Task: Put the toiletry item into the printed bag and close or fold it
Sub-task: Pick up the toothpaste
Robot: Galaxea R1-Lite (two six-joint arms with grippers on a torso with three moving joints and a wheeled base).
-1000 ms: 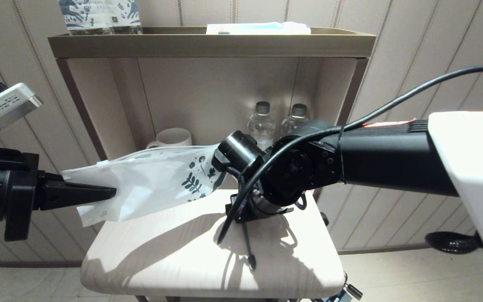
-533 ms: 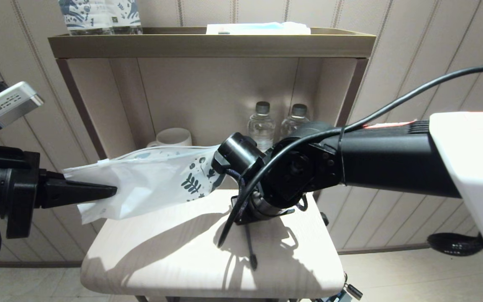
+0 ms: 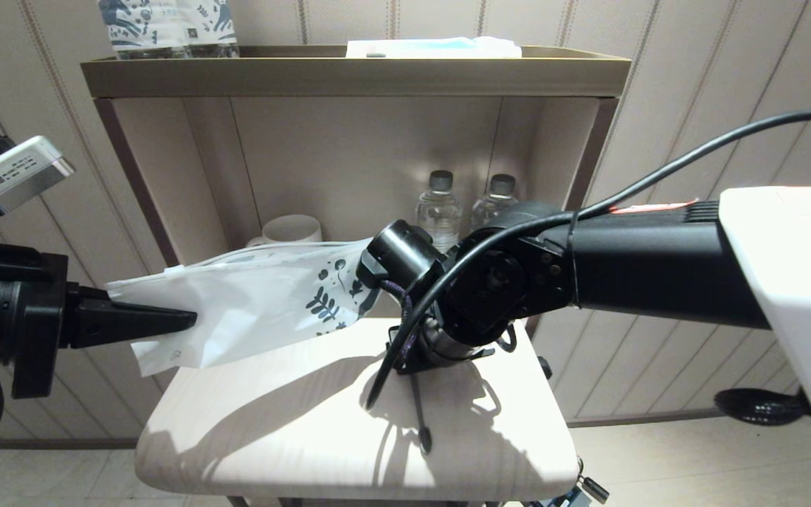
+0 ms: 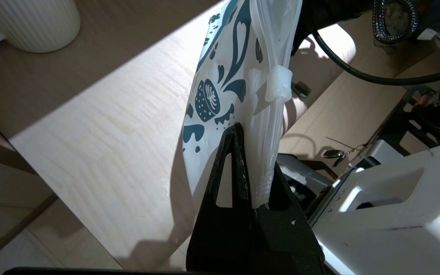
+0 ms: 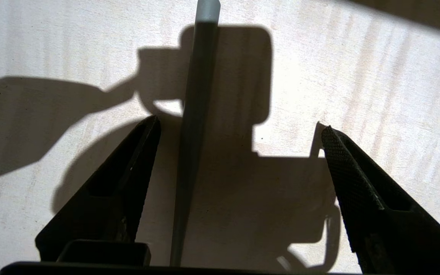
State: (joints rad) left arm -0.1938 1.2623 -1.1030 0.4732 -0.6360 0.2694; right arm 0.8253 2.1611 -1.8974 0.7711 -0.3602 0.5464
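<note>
The printed bag (image 3: 250,310), a white pouch with blue leaf prints, hangs level above the table's left part. My left gripper (image 3: 191,322) is shut on its plain end by the zip edge (image 4: 277,114). The toiletry item, a thin toothbrush (image 3: 417,412), lies on the table with its dark bristle head (image 4: 302,88) toward the front edge. My right gripper (image 5: 239,130) points down over the handle (image 5: 193,114), open wide. The handle lies between its fingers, close to one finger (image 5: 136,168), and I see no contact. In the head view the right wrist (image 3: 448,296) hides those fingers.
The pale wooden table (image 3: 272,429) stands before a shelf unit. In its niche are a white mug (image 3: 291,230) and two water bottles (image 3: 439,208). The top tray (image 3: 349,74) carries blue-patterned wrapped bottles (image 3: 166,28) and a flat packet (image 3: 434,47).
Almost nothing. My left gripper and the bag held still. The right wrist stays over the toothbrush.
</note>
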